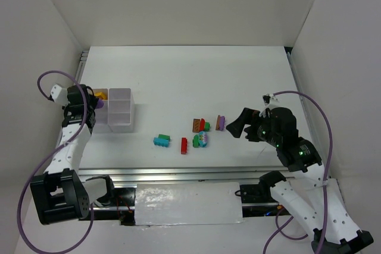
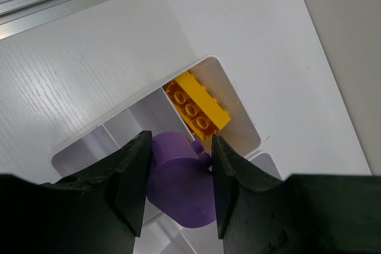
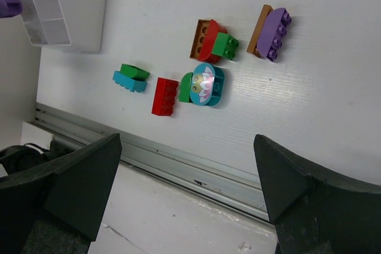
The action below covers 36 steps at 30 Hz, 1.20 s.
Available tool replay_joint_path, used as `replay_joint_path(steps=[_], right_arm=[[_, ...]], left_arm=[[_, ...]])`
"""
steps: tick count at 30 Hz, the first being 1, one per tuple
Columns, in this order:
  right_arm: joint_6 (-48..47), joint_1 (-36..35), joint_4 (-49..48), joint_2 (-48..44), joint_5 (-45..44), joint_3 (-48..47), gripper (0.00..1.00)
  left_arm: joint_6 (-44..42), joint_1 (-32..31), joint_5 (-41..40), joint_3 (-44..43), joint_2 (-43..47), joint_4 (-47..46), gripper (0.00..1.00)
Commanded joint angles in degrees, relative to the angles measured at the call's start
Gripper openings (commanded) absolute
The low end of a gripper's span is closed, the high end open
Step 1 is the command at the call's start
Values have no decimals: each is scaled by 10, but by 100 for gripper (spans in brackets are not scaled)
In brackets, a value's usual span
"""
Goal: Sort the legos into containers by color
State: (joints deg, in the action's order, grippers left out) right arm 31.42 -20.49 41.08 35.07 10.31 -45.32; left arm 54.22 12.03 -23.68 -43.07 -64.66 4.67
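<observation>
My left gripper [image 2: 178, 176] is shut on a purple lego [image 2: 178, 185] and holds it above the white organiser tray [image 1: 121, 109]; the gripper shows in the top view [image 1: 95, 104] over the tray's left side. A yellow studded lego [image 2: 196, 106] lies in the tray's corner compartment. My right gripper [image 3: 187, 200] is open and empty, above the table's right part, right of the loose legos. On the table lie a purple-on-tan lego [image 3: 271, 26], a red, brown and green cluster [image 3: 213, 41], a teal oval with green [image 3: 205, 85], a red brick [image 3: 165, 96] and a teal-green piece [image 3: 131, 77].
The tray [image 3: 59, 4] also shows at the upper left of the right wrist view. A metal rail [image 3: 178, 159] runs along the table's near edge. White walls enclose the table on three sides.
</observation>
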Motion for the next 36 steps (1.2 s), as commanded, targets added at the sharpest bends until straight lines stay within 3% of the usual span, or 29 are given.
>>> replay_joint_path(steps=[1, 8, 18, 27, 34, 36], right_arm=[[-10, -6, -26, -6, -1, -15, 100], [-8, -6, -26, -16, -8, -7, 100], [-10, -5, -28, -11, -2, -6, 100], [-10, -6, -29, -12, -5, -6, 100], [-10, -6, -28, -11, -5, -5, 100], [-10, -7, -27, -11, -5, -6, 99]], left_arm=[[5, 4, -6, 4, 2, -42, 6], [19, 8, -18, 11, -19, -40, 9], [31, 8, -21, 15, -36, -48, 21], [32, 11, -22, 12, -51, -50, 51], [43, 11, -35, 8, -50, -29, 83], [45, 12, -34, 0, -49, -25, 87]])
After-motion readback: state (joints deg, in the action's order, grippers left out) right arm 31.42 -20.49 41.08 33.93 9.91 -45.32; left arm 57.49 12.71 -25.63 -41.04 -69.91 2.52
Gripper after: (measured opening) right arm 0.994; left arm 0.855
